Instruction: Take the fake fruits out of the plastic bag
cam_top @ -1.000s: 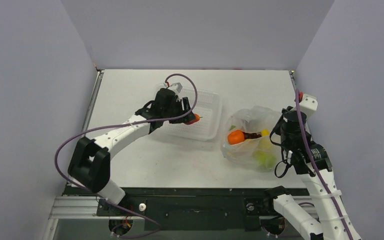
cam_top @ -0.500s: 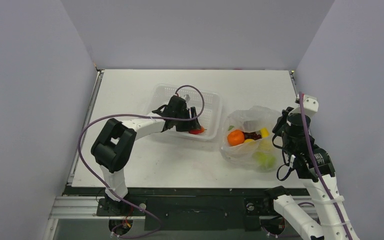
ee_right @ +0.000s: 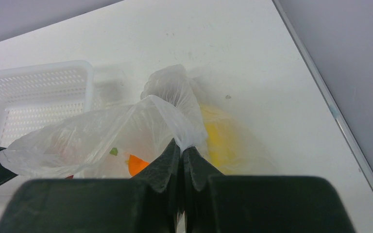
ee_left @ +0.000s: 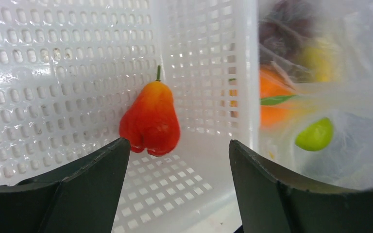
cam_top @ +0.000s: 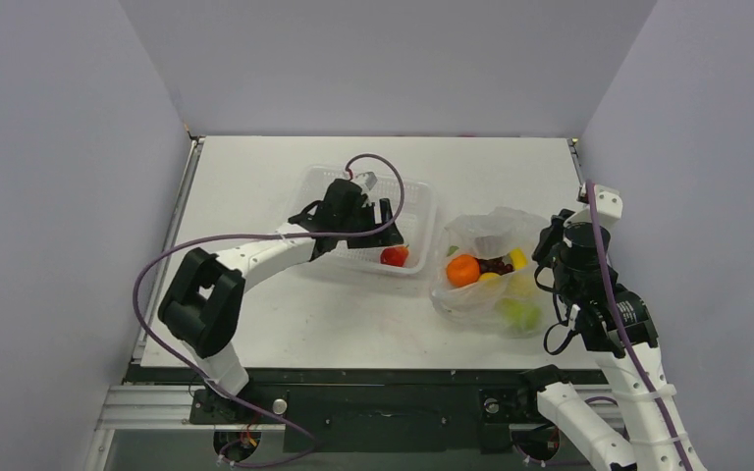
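Red fruit (ee_left: 150,119) in white basket (ee_left: 53,58).
Left gripper (ee_left: 176,145) wide apart, empty; right gripper (ee_right: 180,151) pinches the plastic bag (ee_right: 126,126).

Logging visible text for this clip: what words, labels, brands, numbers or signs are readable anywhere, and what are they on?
None. No word, label, brand, number or sign shows in any view: the white basket, the plastic bag, the red fruit and the table all bear no print.

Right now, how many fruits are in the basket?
1. The red fruit lies in the corner of the basket nearest the bag, before the open left gripper. The arm hides part of the basket.
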